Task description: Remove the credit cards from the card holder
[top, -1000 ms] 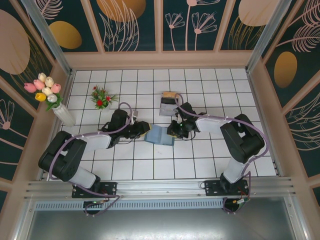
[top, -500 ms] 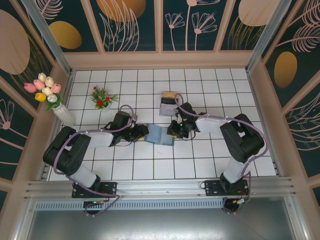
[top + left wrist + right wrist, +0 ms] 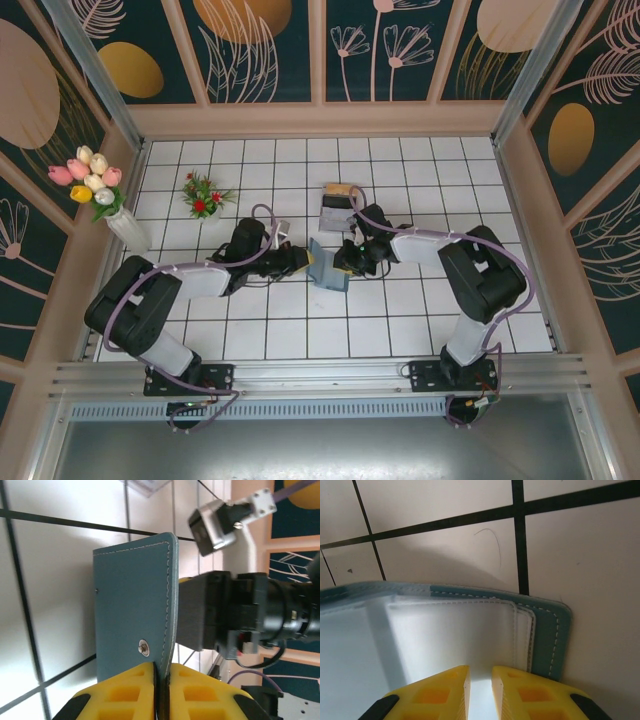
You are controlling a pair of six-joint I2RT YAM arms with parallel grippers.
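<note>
The teal card holder (image 3: 326, 266) lies on the white tiles between both grippers. Its left flap (image 3: 132, 605) stands upright, and my left gripper (image 3: 304, 262) is shut on that flap's edge just beside the snap button (image 3: 144, 648). My right gripper (image 3: 346, 262) is over the other half. In the right wrist view its yellow fingertips (image 3: 455, 685) stand narrowly apart above the pale inner pockets (image 3: 460, 635), with nothing clamped between them. The credit cards are hidden; I cannot tell any card apart from the stitched pocket layers (image 3: 524, 635).
A grey stand with a tan top edge (image 3: 336, 207) sits just behind the right gripper. A small camera is mounted on the left wrist. A red flower pot (image 3: 203, 195) and a tulip vase (image 3: 112, 212) stand at the left.
My left gripper has moved right and raised the card holder's left flap from flat to upright. The right gripper has stayed in place.
</note>
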